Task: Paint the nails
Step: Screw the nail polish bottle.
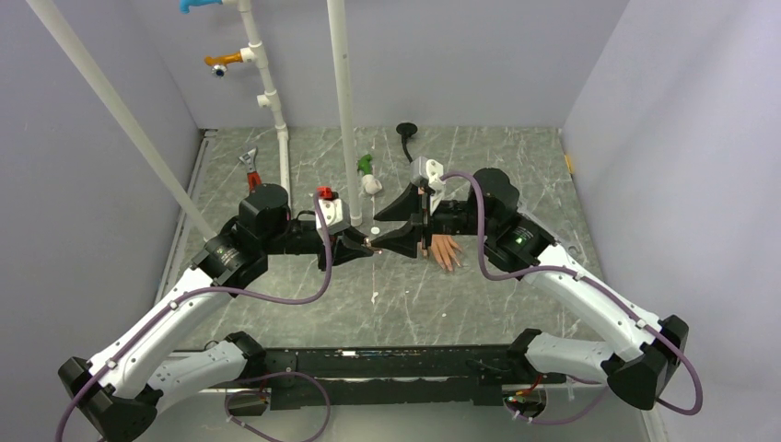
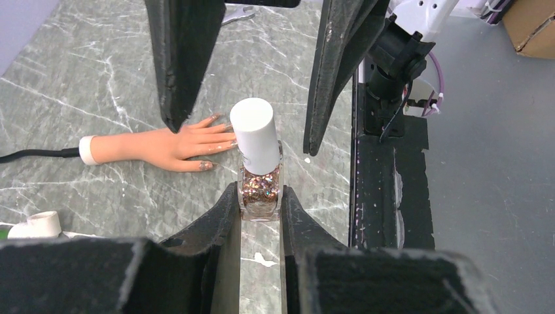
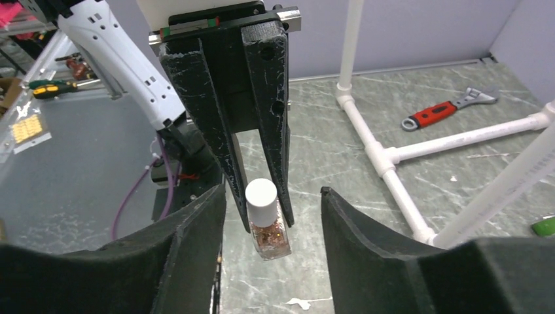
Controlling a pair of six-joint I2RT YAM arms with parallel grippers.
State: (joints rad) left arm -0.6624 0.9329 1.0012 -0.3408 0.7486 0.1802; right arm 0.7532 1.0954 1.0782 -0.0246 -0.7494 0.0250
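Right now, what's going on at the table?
The left end effector is shut on the glitter polish bottle, holding it upright. The right end effector is open, fingers either side of the white cap, not gripping it. The mannequin hand lies on the table nearby, and the nails await the brush.

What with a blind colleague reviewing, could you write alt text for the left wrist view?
The left gripper clamps a white-capped glitter polish bottle; the right gripper, open, flanks its cap. A mannequin hand lies beyond.
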